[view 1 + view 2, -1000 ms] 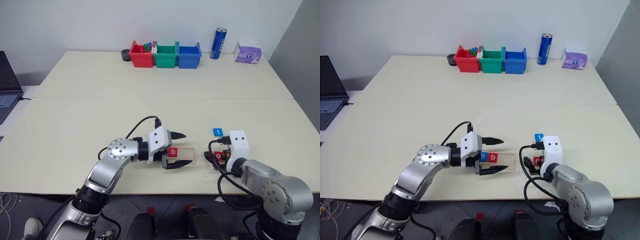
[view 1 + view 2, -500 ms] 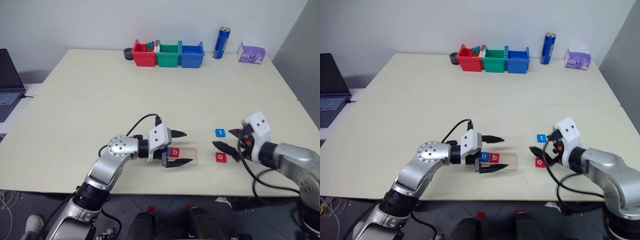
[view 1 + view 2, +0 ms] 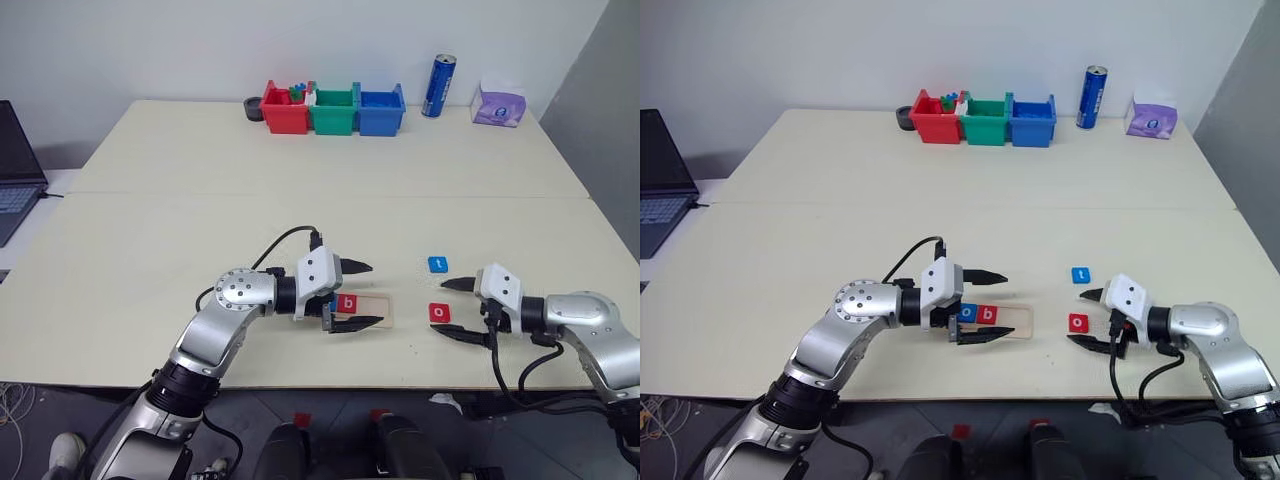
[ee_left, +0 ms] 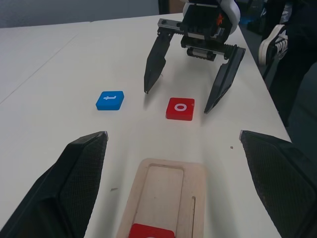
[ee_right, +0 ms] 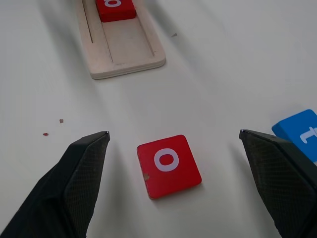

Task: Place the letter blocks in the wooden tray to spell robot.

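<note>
The wooden tray (image 3: 377, 310) lies near the table's front edge, holding a blue o block (image 3: 967, 313) and a red b block (image 3: 347, 304); its right end is bare. My left gripper (image 3: 376, 293) is open, its fingers straddling the tray. A red o block (image 3: 439, 313) lies flat on the table right of the tray, and a blue t block (image 3: 437, 264) sits just behind it. My right gripper (image 3: 440, 308) is open and low, pointing left, with a fingertip on either side of the red o block (image 5: 168, 165), not touching it.
Red (image 3: 284, 108), green (image 3: 333, 110) and blue (image 3: 381, 110) bins line the far edge, with a blue can (image 3: 438, 86) and a purple tissue pack (image 3: 498, 104) to their right. A laptop (image 3: 15, 170) sits off the table's left side.
My right gripper lifted off the red o block, swung out to the right and rolled, then came back low with its open fingers around the block. The left gripper and the blocks stayed put.
</note>
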Action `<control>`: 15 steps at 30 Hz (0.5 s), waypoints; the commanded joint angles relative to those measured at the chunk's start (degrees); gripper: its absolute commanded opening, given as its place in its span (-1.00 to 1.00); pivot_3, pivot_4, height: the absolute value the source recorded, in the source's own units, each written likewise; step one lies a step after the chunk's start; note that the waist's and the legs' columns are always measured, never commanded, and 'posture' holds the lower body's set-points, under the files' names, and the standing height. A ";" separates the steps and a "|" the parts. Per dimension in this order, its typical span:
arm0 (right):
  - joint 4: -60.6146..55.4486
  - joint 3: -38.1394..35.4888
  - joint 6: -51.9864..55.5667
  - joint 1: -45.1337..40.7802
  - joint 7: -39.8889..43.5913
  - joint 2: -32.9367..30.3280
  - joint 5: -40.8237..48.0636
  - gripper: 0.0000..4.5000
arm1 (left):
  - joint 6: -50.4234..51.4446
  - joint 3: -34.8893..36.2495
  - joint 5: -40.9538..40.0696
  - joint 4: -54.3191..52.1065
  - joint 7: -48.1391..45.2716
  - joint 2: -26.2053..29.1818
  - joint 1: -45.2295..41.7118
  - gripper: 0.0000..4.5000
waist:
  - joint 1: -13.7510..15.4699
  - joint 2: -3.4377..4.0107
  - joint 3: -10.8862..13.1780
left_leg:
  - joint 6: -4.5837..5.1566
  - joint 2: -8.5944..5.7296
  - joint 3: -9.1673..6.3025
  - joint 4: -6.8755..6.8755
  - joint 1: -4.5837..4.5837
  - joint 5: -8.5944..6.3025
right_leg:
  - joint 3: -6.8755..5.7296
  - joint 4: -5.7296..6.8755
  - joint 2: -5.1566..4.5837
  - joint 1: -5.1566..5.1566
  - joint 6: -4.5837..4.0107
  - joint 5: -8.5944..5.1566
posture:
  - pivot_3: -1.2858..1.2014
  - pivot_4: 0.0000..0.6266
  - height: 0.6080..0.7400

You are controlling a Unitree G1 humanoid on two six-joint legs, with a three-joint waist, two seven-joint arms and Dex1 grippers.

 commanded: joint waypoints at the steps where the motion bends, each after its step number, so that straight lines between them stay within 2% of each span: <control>1: 1.98 0.92 -1.31 -1.50 1.56 0.23 -0.53 0.98 | -1.01 0.04 -0.15 -1.20 -0.47 0.00 -0.62 1.00 | 0.01 0.00 0.00 | 0.00 0.00 0.00 0.00 0.00 0.00 | 0.00 0.00 -0.01 0.00 0.00 0.00 | 0.03 -0.52 1.00; 9: 5.47 1.54 -1.73 -2.48 3.41 0.20 -0.90 0.98 | -1.34 -0.13 -0.06 -1.43 -1.23 0.02 -0.52 1.00 | 0.03 0.00 0.00 | 0.00 0.00 0.00 0.02 0.05 0.00 | 0.01 0.04 -0.01 0.02 -0.01 0.01 | 0.03 -0.52 1.00; 12: 5.88 1.40 -1.55 -3.03 3.41 0.64 -0.76 0.72 | -1.42 -0.25 0.04 -1.51 -1.36 -0.09 -0.46 1.00 | 0.03 0.00 0.00 | 0.00 0.00 0.00 0.03 0.07 0.00 | 0.02 0.04 -0.01 0.04 -0.01 0.01 | 0.03 -0.52 1.00; 15: 6.17 1.52 -1.85 -3.10 3.30 0.88 -1.03 0.30 | -1.74 -0.41 0.19 -1.36 -1.53 -0.13 -0.41 1.00 | 0.02 0.00 0.00 | 0.00 0.00 0.00 0.03 0.09 0.00 | 0.03 0.05 -0.01 0.06 -0.01 0.01 | 0.03 -0.52 1.00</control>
